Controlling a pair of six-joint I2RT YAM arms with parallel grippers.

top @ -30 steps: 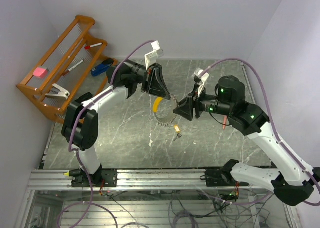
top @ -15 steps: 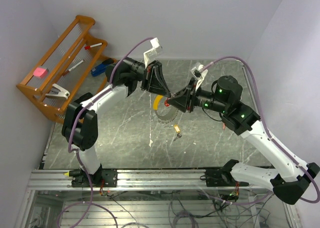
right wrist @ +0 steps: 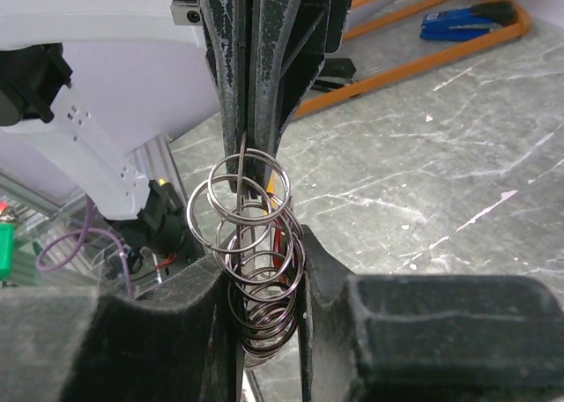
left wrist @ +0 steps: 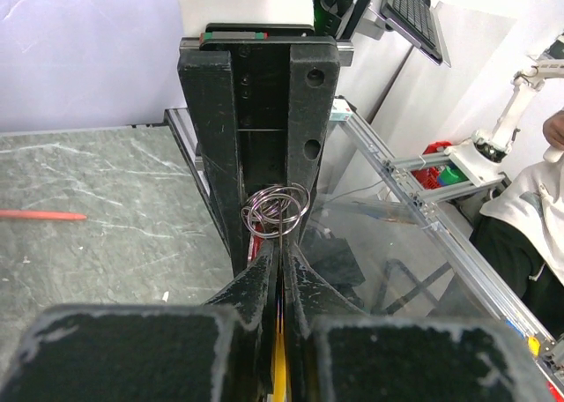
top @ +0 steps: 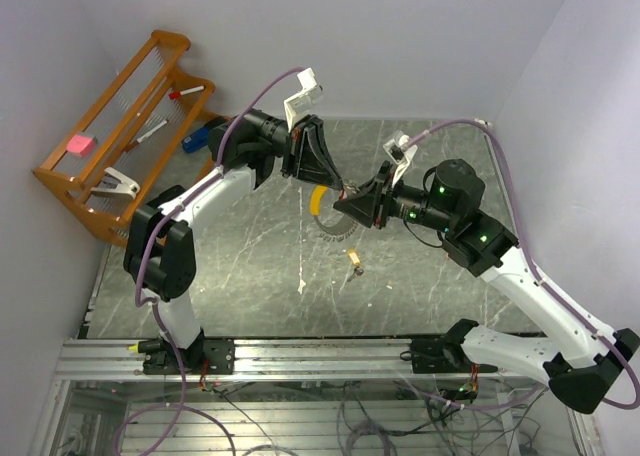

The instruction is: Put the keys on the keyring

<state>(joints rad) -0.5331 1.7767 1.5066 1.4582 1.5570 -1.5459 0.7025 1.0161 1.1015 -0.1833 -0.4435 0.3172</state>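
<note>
My left gripper (top: 326,183) is shut on the keyring's yellow tag (left wrist: 280,365) and holds the ring in the air. The silvery keyring (top: 334,231) hangs below as a curve of small coiled loops (left wrist: 275,210). My right gripper (top: 343,203) meets the left one tip to tip. Its fingers (right wrist: 208,287) stand either side of the loops (right wrist: 260,270), and a sliver of the red-headed key (right wrist: 278,239) shows between them. The brass key (top: 354,262) lies on the table below the ring.
A thin red stick (left wrist: 40,214) lies on the grey marble table (top: 250,266). An orange wooden rack (top: 120,126) with a blue stapler (top: 205,134), pens and clips stands at the back left. White walls close in on both sides.
My right gripper has moved up and left, from beside the hanging ring to the left gripper's tips. The left gripper lifted slightly. The brass key has not moved.
</note>
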